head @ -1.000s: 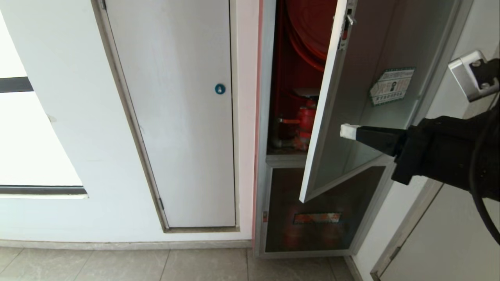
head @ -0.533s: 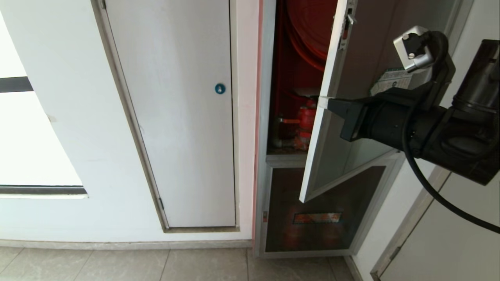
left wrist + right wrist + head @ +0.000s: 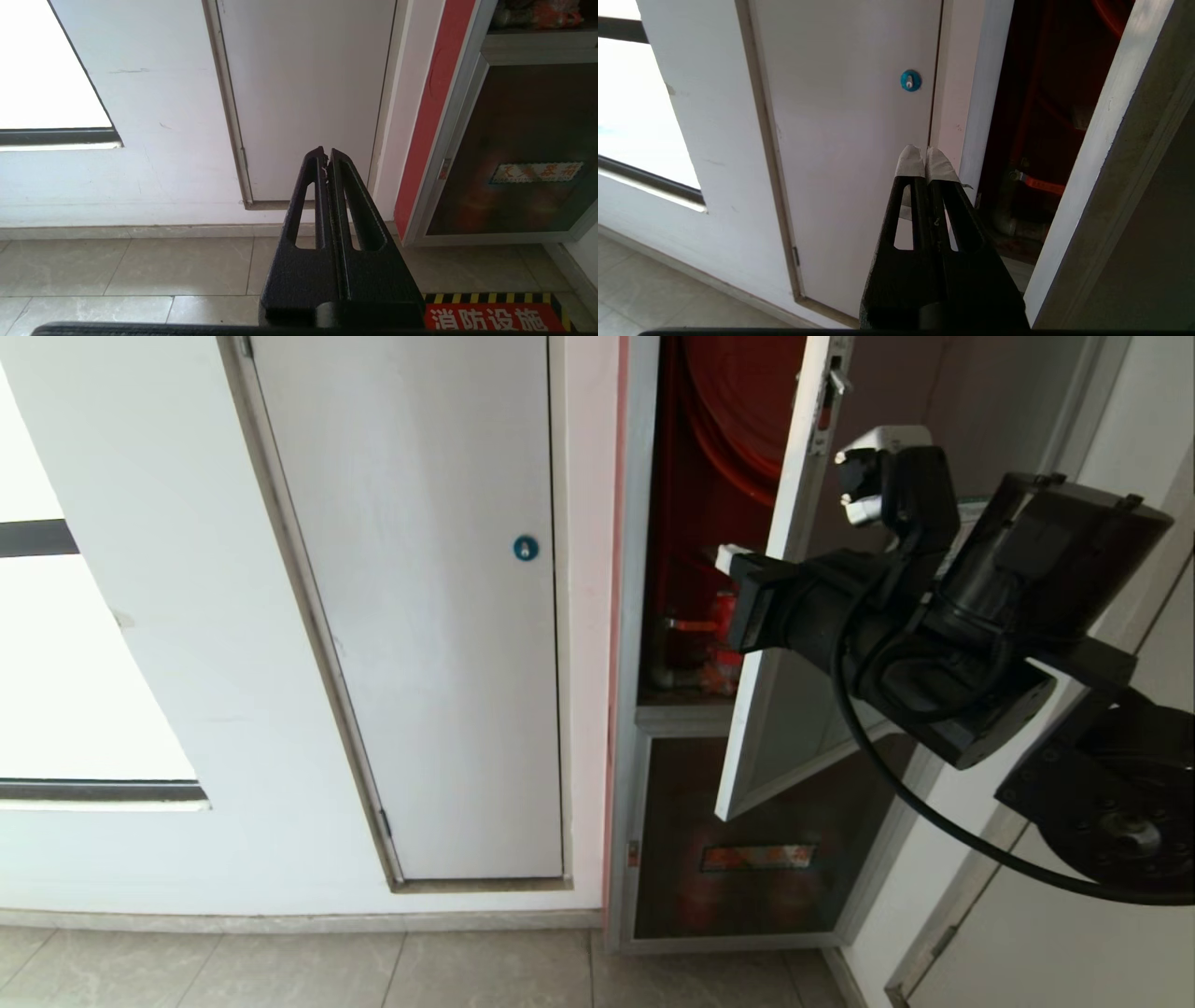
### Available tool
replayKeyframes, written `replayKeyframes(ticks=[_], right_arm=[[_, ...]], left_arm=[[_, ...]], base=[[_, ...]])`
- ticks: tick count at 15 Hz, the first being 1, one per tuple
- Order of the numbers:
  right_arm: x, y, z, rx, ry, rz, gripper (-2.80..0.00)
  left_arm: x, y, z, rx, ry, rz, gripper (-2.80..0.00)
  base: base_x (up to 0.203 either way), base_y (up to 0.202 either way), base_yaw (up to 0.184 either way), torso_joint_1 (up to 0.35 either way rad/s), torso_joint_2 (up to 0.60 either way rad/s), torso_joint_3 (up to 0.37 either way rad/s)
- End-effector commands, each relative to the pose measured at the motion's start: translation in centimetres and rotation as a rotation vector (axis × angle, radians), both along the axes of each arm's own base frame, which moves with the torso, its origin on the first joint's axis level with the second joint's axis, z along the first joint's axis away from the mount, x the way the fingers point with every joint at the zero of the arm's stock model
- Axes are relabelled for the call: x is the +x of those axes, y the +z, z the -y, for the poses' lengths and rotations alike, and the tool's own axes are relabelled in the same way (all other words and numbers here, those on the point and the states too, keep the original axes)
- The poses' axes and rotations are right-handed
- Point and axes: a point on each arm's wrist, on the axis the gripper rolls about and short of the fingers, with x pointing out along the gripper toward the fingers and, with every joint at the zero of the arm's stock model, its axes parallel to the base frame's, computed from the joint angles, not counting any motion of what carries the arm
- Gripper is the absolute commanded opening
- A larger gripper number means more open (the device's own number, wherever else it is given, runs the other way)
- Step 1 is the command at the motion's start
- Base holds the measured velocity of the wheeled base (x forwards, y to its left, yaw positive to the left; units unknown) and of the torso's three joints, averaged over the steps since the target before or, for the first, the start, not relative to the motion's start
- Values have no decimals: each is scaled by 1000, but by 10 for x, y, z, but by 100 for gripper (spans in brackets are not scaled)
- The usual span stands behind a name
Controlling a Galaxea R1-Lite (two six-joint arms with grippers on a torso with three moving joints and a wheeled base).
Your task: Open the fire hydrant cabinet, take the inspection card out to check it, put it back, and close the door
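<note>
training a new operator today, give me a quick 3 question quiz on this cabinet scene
1. True or false: the door of the fire hydrant cabinet stands partly open.
2. Which does the right gripper hold? A) the inspection card B) the red valve C) nothing
3. Fill in: the round lock on the plain white door is ____ in colour.

Key:
1. True: red hose reel and valve show through the gap.
2. C: its taped fingers are shut on nothing, just past the door's free edge in the head view. The left gripper is shut too, pointing low at the wall.
3. Blue.
</note>
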Motion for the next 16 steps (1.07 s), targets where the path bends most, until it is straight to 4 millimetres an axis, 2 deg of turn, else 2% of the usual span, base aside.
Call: replayKeyframes(ticks=[1, 5, 11, 16], right_arm=[[17, -19, -11, -24, -30, 4, -280], [38, -29, -22, -17, -117, 47, -280], [58, -17, -27, 11, -186, 97, -280], [72, -18, -24, 8, -213, 92, -280]], left_arm=[[1, -3, 0, 0, 0, -12, -280], [1, -3, 0, 0, 0, -12, -280], [1, -3, 0, 0, 0, -12, -280], [1, -3, 0, 0, 0, -13, -280]], base=[[0, 0, 0, 0, 0, 0], [0, 0, 0, 0, 0, 0], [0, 0, 0, 0, 0, 0], [0, 0, 0, 0, 0, 0]])
